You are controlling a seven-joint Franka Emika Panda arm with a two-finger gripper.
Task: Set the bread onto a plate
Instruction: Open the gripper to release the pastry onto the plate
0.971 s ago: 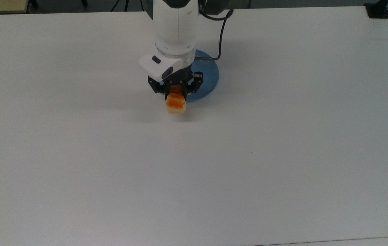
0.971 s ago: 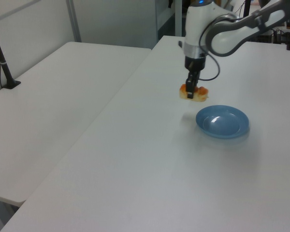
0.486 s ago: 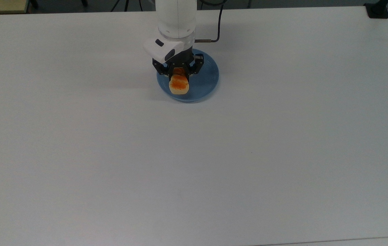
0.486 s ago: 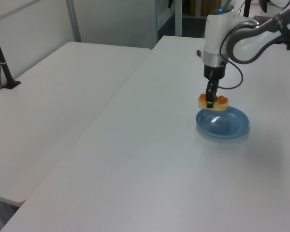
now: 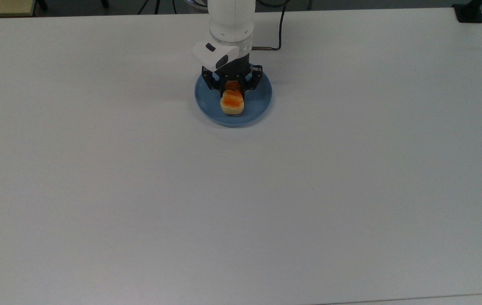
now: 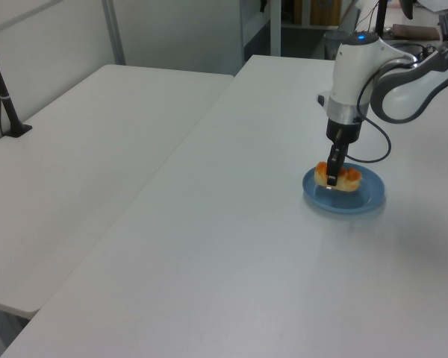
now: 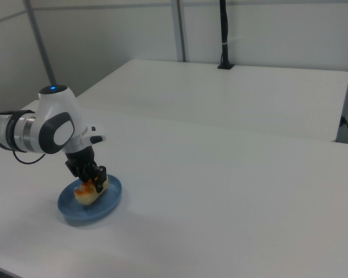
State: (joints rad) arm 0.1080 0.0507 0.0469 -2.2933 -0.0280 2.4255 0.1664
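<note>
The bread (image 5: 232,103), a small loaf with an orange-brown top and pale sides, sits low over the middle of the light-blue plate (image 5: 261,102) near the table's far edge in the top view. My gripper (image 5: 232,87) points straight down and is half open and starting to let go of the bread, its black fingers at the loaf's middle. In the left view the bread (image 6: 346,179) is right at the plate (image 6: 367,199) surface under the gripper (image 6: 334,177). The right view shows the bread (image 7: 88,192) on the plate (image 7: 107,204) with the gripper (image 7: 91,180) on top; whether it rests on the plate I cannot tell.
The white table (image 5: 241,190) stretches wide around the plate. A black cable (image 5: 281,29) runs from the arm's wrist. A second white table (image 6: 82,156) stands beside it in the left view, with a black post (image 6: 4,97) clamped on.
The arm has carried the bread from beside the plate to over its middle and lowered it down to the plate. The gripper has started to let go of the bread.
</note>
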